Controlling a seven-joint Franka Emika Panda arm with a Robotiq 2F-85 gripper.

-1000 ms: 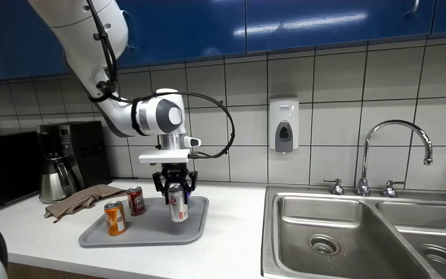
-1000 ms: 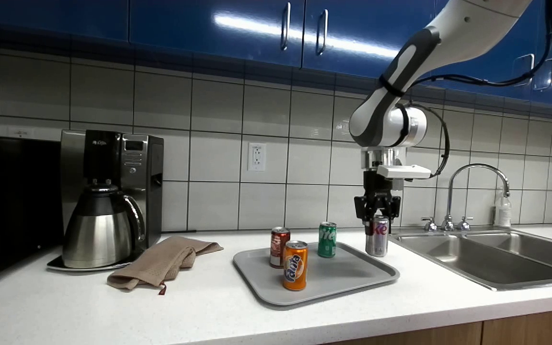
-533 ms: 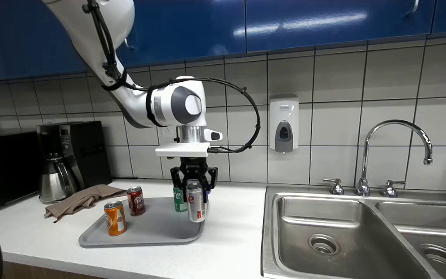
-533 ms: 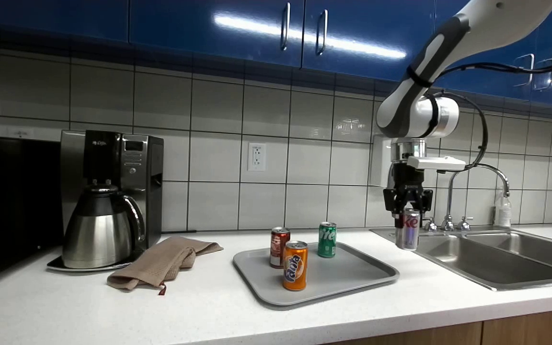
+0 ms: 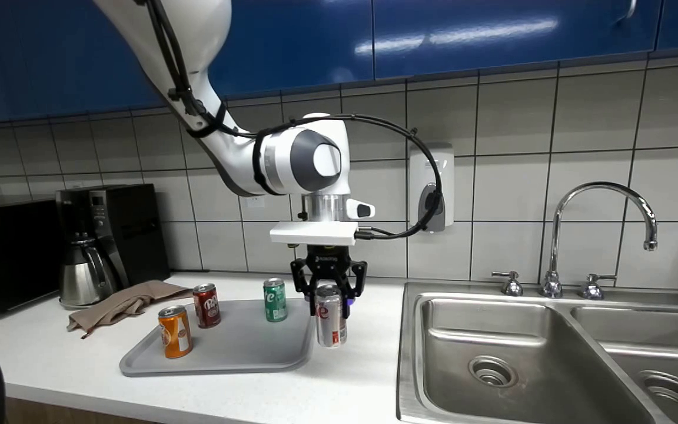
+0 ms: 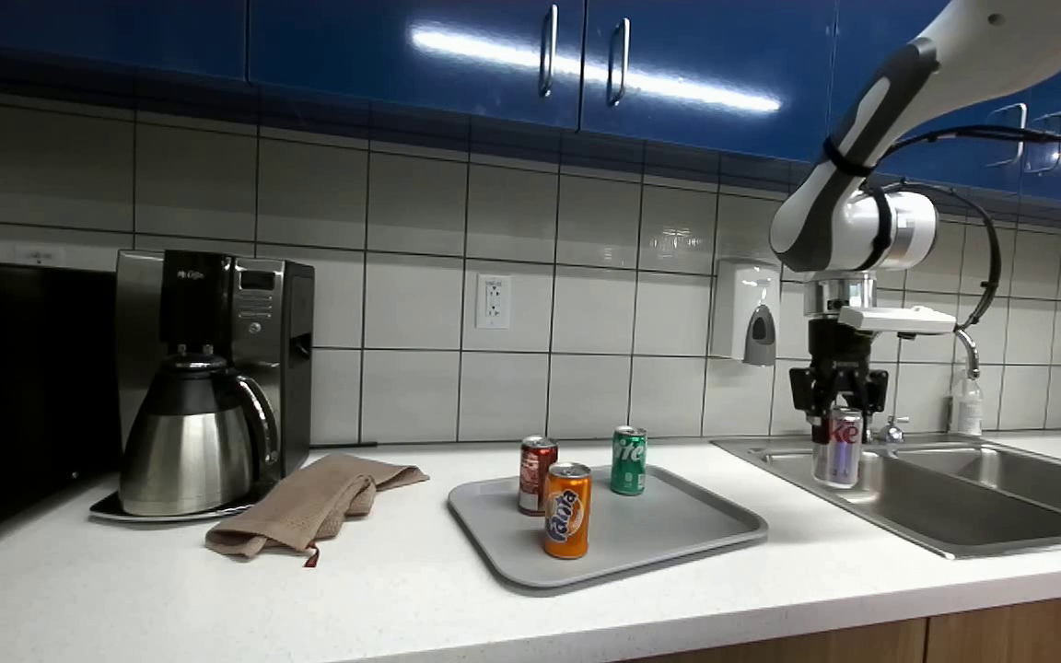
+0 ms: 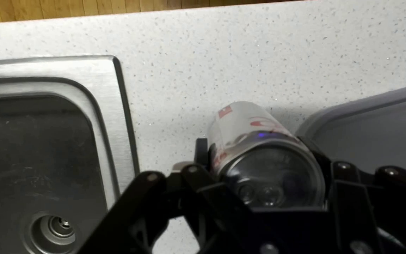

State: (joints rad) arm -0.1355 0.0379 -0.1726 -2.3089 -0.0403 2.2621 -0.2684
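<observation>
Pincer [image 5: 329,312], black with two jointed fingers, clamped around a silver cylindrical can with red lettering [image 5: 331,331], pinching the upper half from opposite sides. Roughly upright in the grip, round top end tucked up between the fingers, lower half jutting out beneath the fingertips in both exterior views. In the wrist view, one finger pressed along the left flank of the can, the other along the right.

Held raised over a white speckled counter [image 7: 171,88], above the strip between a grey rectangular tray with rounded corners [image 5: 245,353] and a stainless-steel double-basin sink [image 5: 412,353]; seen from the wrist, just beside the tray's corner and farther from the sink's rim.

Standing upright on the tray: an orange can with Fanta lettering [image 6: 567,511], a dark red can [image 5: 207,306] near it, and, closest to the pincer, a green can with white lettering [image 5: 275,301]. Across the tray from the pincer, a rumpled brown cloth [image 6: 328,502] on the counter, near a black-and-steel coffee maker [image 6: 263,341]. On the tiled wall [image 6: 669,396] behind, a white soap dispenser [image 6: 735,308].
</observation>
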